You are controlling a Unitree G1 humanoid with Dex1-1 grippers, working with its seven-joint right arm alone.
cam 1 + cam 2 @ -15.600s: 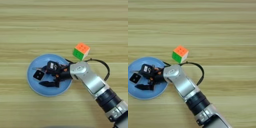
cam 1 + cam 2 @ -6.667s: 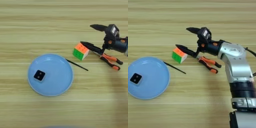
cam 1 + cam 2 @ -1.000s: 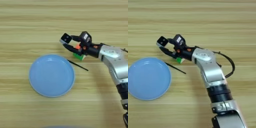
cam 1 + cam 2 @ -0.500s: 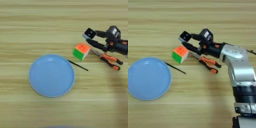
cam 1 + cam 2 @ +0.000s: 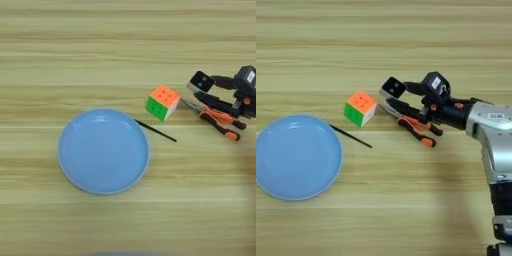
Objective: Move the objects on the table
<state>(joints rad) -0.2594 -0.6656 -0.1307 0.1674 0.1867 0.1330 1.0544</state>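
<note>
While the task names no goal, I read progress from layout alone. The right gripper (image 5: 390, 99) sits right of the colour-puzzle cube (image 5: 360, 108), above the nose end of the pliers (image 5: 413, 126). Its two black fingers are spread apart, and the small black square block (image 5: 393, 88) with two white dots sits at the tip of the upper finger (image 5: 411, 87). I can't tell if the lower finger touches it, so I can't call this a firm grip; the block looks carried or balanced, off the table (image 5: 75, 50).

Where things lie:
- Round blue plate (image 5: 70, 172): nothing in it.
- Thin black stick (image 5: 155, 130): runs from the plate's upper right rim toward the pliers.
- Cube: on the table just right of the plate, beside the stick, orange face up, green face toward me.
- Pliers: flat on the table right of the cube, orange-and-black handles pointing right, partly under the lower finger.

My judgement: block is mid-move, not yet set down. Cube and pliers rest on the wood clear of the plate. Whether they count as done, I can't say.
</note>
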